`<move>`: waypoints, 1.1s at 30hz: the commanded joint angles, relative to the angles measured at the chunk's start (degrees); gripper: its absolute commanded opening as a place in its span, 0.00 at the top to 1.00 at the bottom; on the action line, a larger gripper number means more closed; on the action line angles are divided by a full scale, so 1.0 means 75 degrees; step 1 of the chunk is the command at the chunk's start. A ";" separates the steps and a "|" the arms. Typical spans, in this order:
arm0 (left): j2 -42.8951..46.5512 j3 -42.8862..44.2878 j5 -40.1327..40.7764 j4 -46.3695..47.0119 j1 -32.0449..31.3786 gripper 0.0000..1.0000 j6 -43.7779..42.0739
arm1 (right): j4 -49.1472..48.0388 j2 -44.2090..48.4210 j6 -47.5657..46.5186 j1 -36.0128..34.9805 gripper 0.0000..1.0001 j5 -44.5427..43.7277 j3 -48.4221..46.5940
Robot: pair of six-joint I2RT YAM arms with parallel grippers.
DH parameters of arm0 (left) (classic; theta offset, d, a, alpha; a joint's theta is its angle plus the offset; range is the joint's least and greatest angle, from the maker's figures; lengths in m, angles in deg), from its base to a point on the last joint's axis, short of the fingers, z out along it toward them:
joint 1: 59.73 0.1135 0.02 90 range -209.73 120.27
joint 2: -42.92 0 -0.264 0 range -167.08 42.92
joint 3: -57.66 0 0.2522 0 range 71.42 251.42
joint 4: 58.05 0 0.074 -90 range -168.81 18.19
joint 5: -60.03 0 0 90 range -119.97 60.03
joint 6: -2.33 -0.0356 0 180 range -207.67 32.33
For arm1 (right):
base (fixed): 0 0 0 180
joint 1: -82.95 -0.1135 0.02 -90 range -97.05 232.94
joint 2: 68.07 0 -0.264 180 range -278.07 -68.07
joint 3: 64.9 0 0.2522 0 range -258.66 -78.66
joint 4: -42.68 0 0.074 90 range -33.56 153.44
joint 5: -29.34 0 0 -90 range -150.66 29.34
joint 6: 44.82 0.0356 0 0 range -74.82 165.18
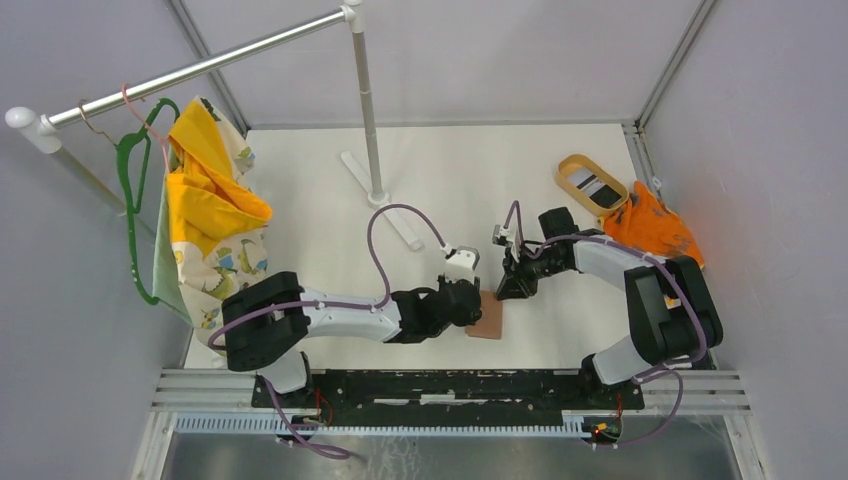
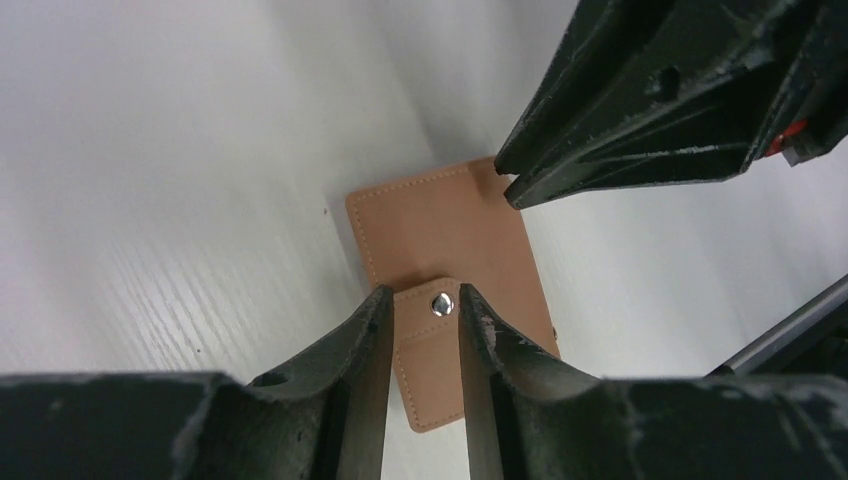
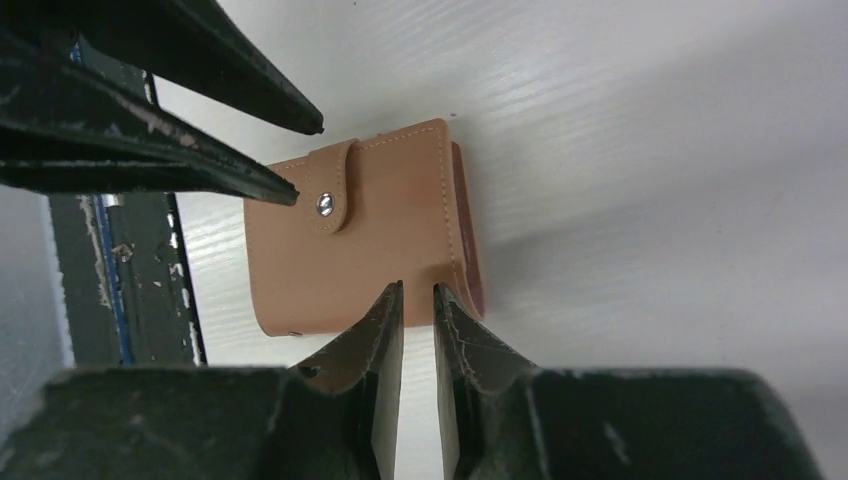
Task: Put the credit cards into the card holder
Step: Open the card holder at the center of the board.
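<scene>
The card holder (image 1: 488, 322) lay snapped shut, lower centre of the overhead view. The left gripper (image 2: 425, 292) straddled its tab (image 2: 430, 335), the right gripper (image 3: 417, 292) sat nearly closed at its edge (whether either truly gripped, I couldn't tell). A loose pinch could drag it, not unsnap it.
</scene>
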 commanded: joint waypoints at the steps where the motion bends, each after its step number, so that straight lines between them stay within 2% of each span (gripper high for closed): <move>1: -0.0291 0.0712 0.1144 -0.1150 -0.0423 0.63 0.0215 | 0.0083 -0.0276 0.0389 -0.0114 0.79 0.0756 -0.0154; 5: -0.0812 0.1470 0.1809 -0.2303 -0.0728 0.62 0.0385 | -0.0074 -0.0476 0.0623 -0.0337 0.80 0.0571 -0.0157; 11: -0.1452 0.2460 0.2571 -0.3161 -0.1186 0.60 0.0376 | -0.0180 -0.0752 0.0788 -0.0493 0.80 0.0268 -0.0198; 20: -0.2321 0.3296 0.2611 -0.3891 -0.1246 0.52 0.0340 | -0.0236 -0.0790 0.0855 -0.0503 0.80 0.0182 -0.0186; 26: -0.2687 0.3519 0.2740 -0.4175 -0.1246 0.51 0.0420 | -0.0237 -0.0850 0.0868 -0.0509 0.80 0.0170 -0.0186; 30: -0.2778 0.3532 0.2857 -0.4412 -0.1248 0.56 0.0570 | -0.0260 -0.0882 0.0895 -0.0513 0.80 0.0127 -0.0186; 33: -0.2693 0.3334 0.2956 -0.4530 -0.1245 0.65 0.0714 | -0.0273 -0.0932 0.0910 -0.0505 0.80 0.0049 -0.0186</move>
